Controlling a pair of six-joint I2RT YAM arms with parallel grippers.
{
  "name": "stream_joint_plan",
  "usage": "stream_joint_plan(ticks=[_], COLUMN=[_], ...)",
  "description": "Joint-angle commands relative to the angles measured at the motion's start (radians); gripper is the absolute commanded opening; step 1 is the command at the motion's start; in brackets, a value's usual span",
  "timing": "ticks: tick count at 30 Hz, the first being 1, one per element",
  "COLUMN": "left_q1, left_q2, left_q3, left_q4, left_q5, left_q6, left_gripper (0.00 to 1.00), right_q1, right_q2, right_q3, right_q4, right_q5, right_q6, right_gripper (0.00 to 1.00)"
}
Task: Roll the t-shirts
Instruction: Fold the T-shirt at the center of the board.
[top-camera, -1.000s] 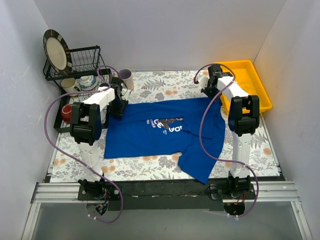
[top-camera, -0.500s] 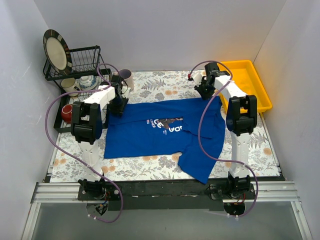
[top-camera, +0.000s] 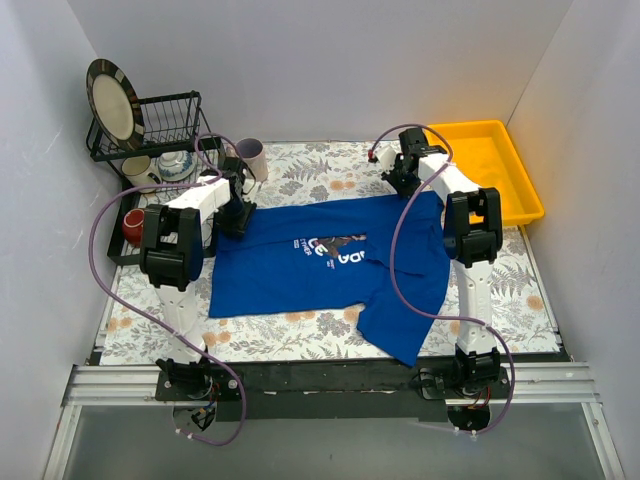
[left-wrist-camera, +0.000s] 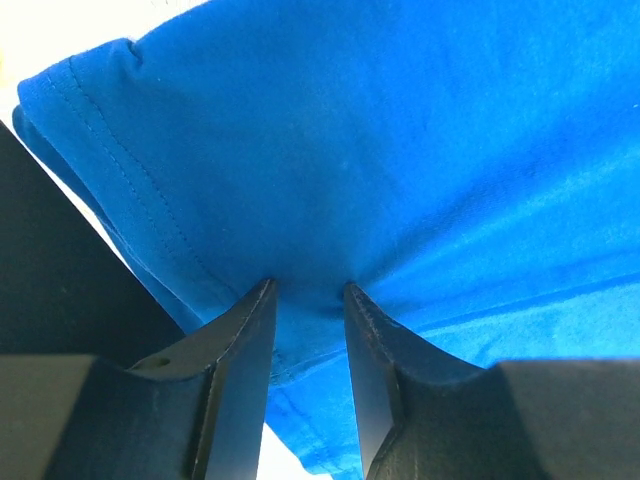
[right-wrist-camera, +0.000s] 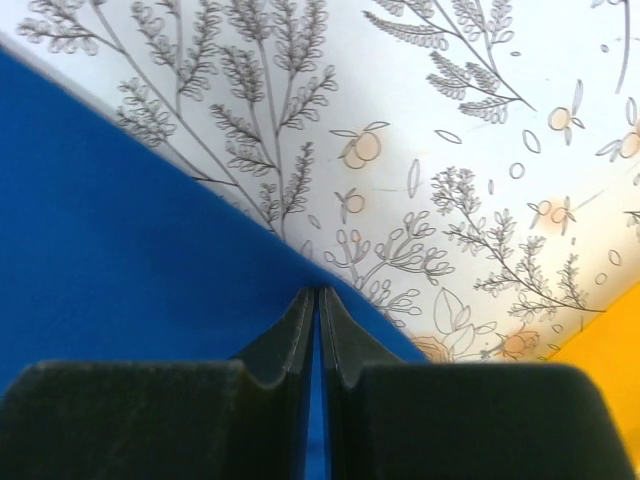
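Observation:
One royal-blue t-shirt (top-camera: 290, 280) lies spread on the floral tablecloth (top-camera: 310, 165), its white chest print facing up. At the shirt's far left corner, my left gripper (top-camera: 238, 213) stands with its jaws partly open. In the left wrist view, this gripper (left-wrist-camera: 305, 285) presses both tips into the blue fabric (left-wrist-camera: 420, 140) near a hem. My right gripper (top-camera: 404, 178) is at the shirt's far right corner. In the right wrist view, it (right-wrist-camera: 318, 292) is shut on the edge of the shirt (right-wrist-camera: 110, 230), with a thin strip of blue between the fingers.
A black dish rack (top-camera: 160, 125) holding a plate (top-camera: 112, 100) and cups stands at the far left. A white mug (top-camera: 251, 156) is just behind the left gripper, and a red mug (top-camera: 133, 226) sits by the left arm. A yellow tray (top-camera: 497, 165) sits at the far right.
My right gripper has moved left along the far edge, leaving the shirt's corner where it was. The left gripper stays in place, its jaws a little wider.

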Motion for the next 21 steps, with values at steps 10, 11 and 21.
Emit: stream_joint_plan(ticks=[10,11,21], left_q1=[0.008,0.008,0.006], left_q2=[-0.086,-0.082,-0.001], left_q3=[0.022,0.073,0.219], left_q4=[-0.089,-0.105,-0.073], left_q5=[0.023,0.034,0.005], left_q6=[0.057,0.057,0.086], left_gripper=[0.38,0.38,0.39], right_q1=[-0.015,-0.013,-0.015], right_q2=[0.012,-0.005,-0.158], right_q3=[0.039,0.048,-0.052], right_q4=[0.016,0.013,0.004], right_q5=[0.034,0.019,-0.011], right_q6=[0.03,0.032,-0.054], right_gripper=[0.15,0.16,0.25])
